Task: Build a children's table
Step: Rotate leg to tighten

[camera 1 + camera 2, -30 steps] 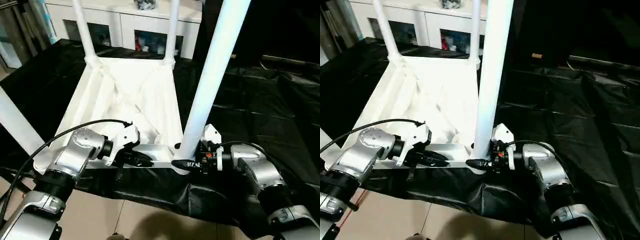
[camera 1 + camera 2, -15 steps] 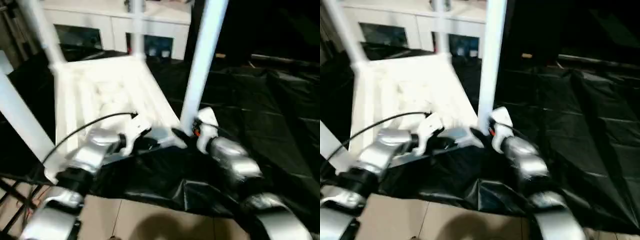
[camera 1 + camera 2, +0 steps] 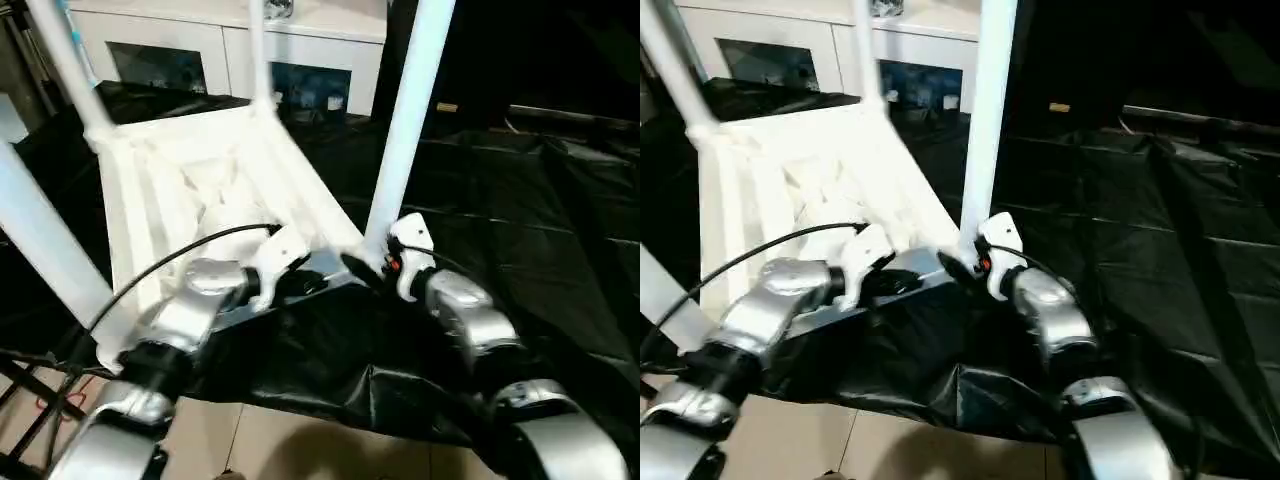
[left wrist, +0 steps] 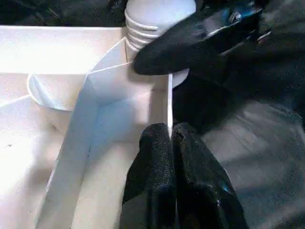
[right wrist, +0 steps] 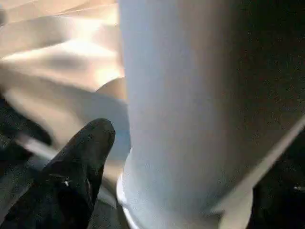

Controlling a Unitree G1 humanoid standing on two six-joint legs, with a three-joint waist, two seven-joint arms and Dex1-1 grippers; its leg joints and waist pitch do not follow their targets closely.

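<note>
**Upturned children's table, both grippers at near corner**

Children's table (image 3: pixel 190 190) upside down on black sheet (image 3: pixel 520 200), ribbed underside up, legs pointing up. Left gripper (image 4: pixel 171 138) clenched on thin near rim of the top, beside corner socket. Right gripper (image 3: pixel 362 270) at base of near right leg (image 3: pixel 405 120), one black finger (image 5: pixel 76 176) beside the leg, jaws apart around it, contact unclear. White cabinet (image 3: pixel 230 45) behind.
</note>
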